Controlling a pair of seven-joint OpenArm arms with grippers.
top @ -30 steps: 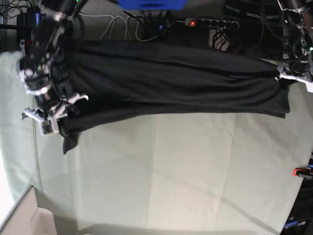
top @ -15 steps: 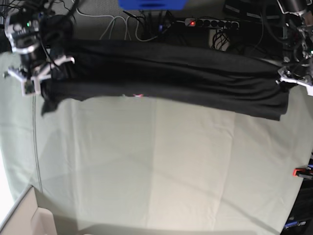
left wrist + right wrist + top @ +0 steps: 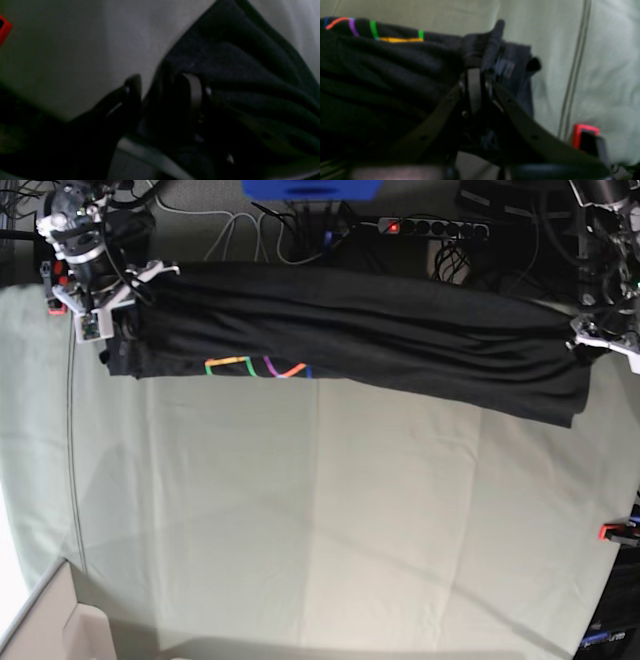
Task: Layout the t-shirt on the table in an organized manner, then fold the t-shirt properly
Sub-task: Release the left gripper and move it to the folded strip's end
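While the right arm's fingers pinch one of its ends, the t-shirt stretches in soft charcoal folds.

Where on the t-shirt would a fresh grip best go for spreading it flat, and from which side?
Probably the free lower hem of the t-shirt, coming from the bare table side. The fabric lies stretched in a bunched band with only the right gripper holding an end, so that long loose edge is the exposed part, with nothing in the way.
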